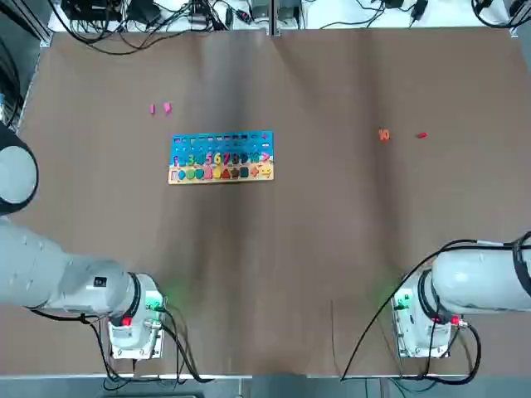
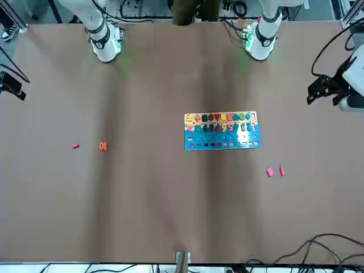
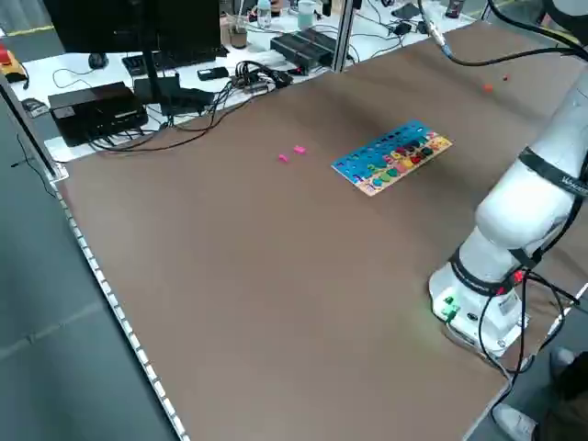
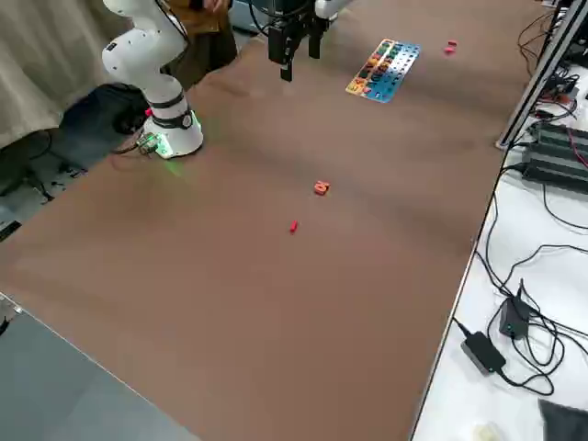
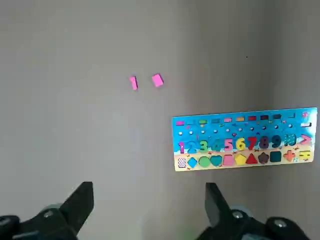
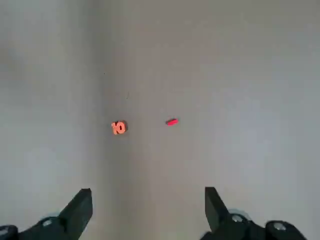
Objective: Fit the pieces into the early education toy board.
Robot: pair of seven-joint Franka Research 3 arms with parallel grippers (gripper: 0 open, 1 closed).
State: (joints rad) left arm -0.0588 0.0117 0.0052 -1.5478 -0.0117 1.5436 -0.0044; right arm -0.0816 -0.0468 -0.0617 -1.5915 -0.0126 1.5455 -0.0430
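The toy board (image 1: pixel 221 156) lies flat left of the table's middle, with a blue field of numerals and a tan strip of shapes. Two pink pieces (image 1: pixel 153 109) (image 1: pixel 167 107) rest just beyond its far left corner, apart from it. Over on the right half, the orange "10" piece (image 1: pixel 383 134) and the small red piece (image 1: pixel 421 134) lie side by side. My left gripper (image 5: pixel 149 200) hangs open high above the table, looking down on the board (image 5: pixel 245 139) and the pink pieces (image 5: pixel 157 80). My right gripper (image 6: pixel 147 202) is open too, high over the orange "10" (image 6: pixel 118 128) and the red piece (image 6: pixel 171 121).
Both arm bases (image 1: pixel 133 319) (image 1: pixel 427 319) stand at the near table edge. Cables and electronics (image 3: pixel 138 92) crowd the bench beyond the far edge. A metal post (image 1: pixel 270 16) stands at the middle of the far edge.
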